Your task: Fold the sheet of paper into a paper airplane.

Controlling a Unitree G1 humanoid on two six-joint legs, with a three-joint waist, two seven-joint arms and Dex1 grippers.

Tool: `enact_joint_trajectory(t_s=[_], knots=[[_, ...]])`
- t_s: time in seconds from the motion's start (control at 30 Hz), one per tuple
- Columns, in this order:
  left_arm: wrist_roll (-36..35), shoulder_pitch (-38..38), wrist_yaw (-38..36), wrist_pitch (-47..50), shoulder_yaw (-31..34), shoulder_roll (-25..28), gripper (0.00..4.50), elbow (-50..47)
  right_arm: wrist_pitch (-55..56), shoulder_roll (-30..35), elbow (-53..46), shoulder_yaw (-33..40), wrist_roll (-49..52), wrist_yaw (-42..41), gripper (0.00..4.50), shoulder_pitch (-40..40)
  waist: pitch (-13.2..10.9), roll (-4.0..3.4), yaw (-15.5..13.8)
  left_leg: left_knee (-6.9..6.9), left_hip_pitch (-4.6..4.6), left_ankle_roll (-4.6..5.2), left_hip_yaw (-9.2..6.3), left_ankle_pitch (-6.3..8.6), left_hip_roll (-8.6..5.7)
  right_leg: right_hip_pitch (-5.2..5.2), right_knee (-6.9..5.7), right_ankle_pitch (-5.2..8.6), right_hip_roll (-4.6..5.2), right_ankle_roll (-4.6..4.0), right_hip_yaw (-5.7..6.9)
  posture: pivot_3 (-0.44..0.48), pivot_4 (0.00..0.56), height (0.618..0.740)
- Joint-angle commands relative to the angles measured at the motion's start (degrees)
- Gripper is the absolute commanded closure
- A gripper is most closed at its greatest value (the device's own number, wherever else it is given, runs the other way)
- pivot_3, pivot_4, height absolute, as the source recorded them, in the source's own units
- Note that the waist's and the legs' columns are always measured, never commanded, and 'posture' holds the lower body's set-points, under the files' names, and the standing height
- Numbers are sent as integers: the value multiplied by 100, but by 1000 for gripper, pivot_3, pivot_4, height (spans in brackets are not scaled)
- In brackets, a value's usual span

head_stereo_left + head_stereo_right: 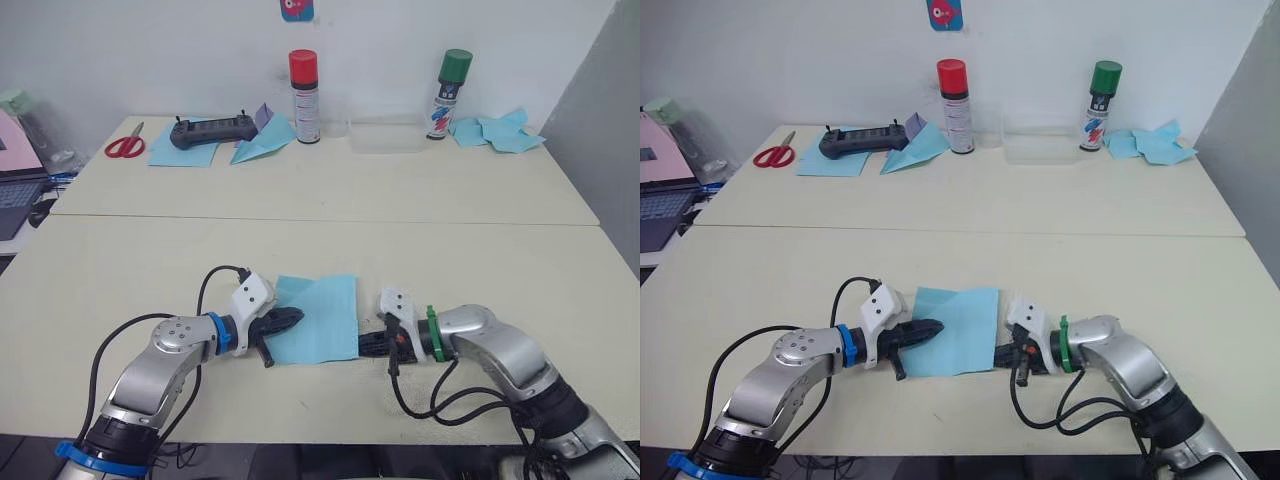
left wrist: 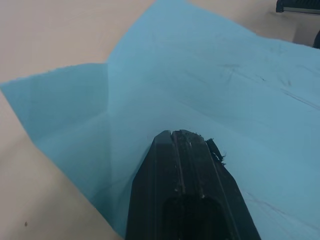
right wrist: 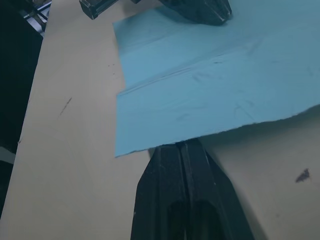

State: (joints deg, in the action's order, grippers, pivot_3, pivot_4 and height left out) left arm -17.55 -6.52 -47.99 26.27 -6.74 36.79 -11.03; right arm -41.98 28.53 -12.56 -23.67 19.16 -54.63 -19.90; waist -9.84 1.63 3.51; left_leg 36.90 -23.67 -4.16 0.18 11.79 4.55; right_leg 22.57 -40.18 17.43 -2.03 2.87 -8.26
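The sheet of paper [image 1: 318, 318] lies on the near table [image 1: 120, 270], between the two grippers, light blue with faint straight creases. The left gripper [image 1: 292, 320] reaches in low from the left, forearm nearly level with the tabletop — its black fingers pressed together and resting on the sheet's left part. The right gripper [image 1: 366, 345] comes in from the right, also low and nearly horizontal, fingers [image 3: 185, 150] closed against each other with their tips at the sheet's near right edge, which lifts slightly over them. On the far table [image 1: 420, 190] stand a red-capped spray can [image 1: 304, 96] and a green-capped spray can [image 1: 446, 94], with red scissors [image 1: 125, 146], a black controller [image 1: 212, 130] and crumpled blue paper [image 1: 500, 130].
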Motion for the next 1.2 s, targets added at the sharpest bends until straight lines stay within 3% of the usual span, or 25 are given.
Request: enact_joint_trajectory(t_s=[0.03,0.43,0.83,1.2], knots=[[128,160,51,223,-86,43,4500,101,-18,-173,36,306,132,163,4472,-123,0,0,1,-1,0,0,0,0,0,0,2,1,0,-2,0,0,150,740],[134,135,7,503,56,268,4500,175,365,-1167,802,558,-36,780,4472,-694,1,1,59,-13,0,0,0,0,0,1,11,4,0,-8,1,0,150,740],[-50,336,-95,768,267,487,4500,1,897,-1827,1511,87,-345,673,4472,-994,1,4,177,-26,0,0,-2,0,2,7,12,4,0,-8,0,0,150,740],[-232,593,-40,956,572,717,4500,-218,1447,-1964,2143,-346,-893,527,4472,-1122,5,10,223,-95,-11,-1,-3,0,9,58,18,7,-15,-13,-2,0,150,740]])
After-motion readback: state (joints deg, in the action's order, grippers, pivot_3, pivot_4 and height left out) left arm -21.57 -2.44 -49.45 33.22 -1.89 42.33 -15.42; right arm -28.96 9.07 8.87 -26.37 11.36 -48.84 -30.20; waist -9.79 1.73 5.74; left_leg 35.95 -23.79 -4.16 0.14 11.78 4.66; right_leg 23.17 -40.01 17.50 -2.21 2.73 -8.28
